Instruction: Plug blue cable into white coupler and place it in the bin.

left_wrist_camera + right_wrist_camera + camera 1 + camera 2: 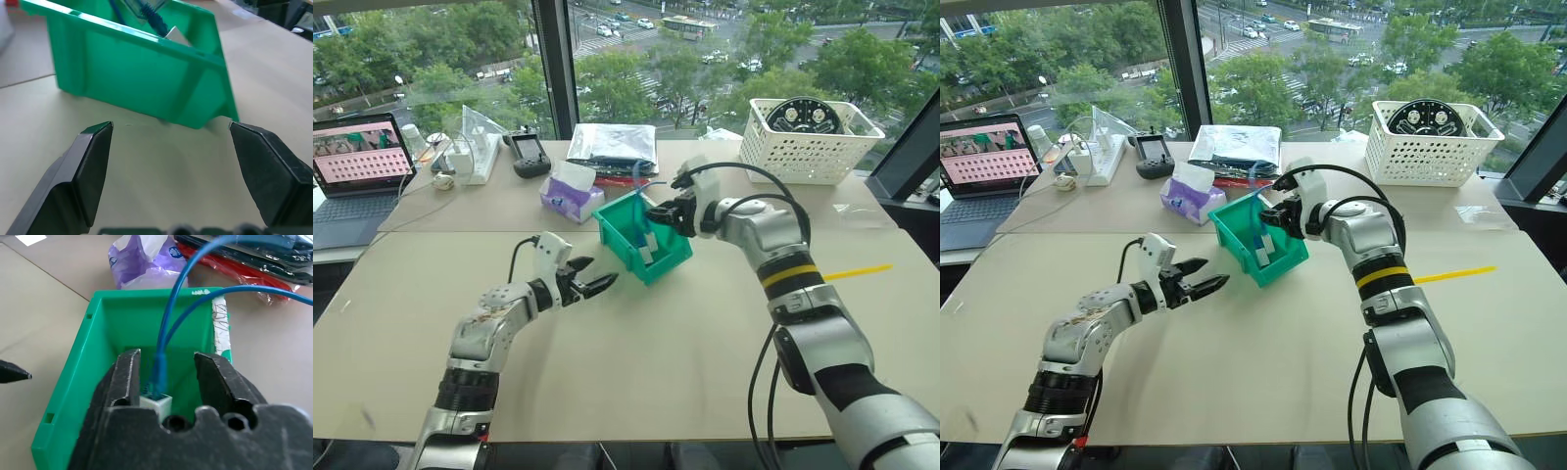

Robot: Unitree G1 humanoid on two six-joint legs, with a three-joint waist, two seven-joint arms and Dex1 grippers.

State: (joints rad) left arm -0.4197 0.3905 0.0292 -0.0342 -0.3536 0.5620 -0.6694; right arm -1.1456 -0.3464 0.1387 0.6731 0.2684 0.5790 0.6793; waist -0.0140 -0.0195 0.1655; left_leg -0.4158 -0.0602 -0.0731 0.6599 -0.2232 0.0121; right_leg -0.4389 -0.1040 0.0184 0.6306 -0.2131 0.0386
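Low over the counter (636,362), the left hand (589,285) reaches level toward the bin (628,242) with fingers (90,169) spread wide, grasping nothing. Reaching in from the other side, the right hand (164,377) hangs over the bin, fingers parted and released. Between them, the blue cable (172,316) stands plugged into the white coupler (155,404), inside the bin.
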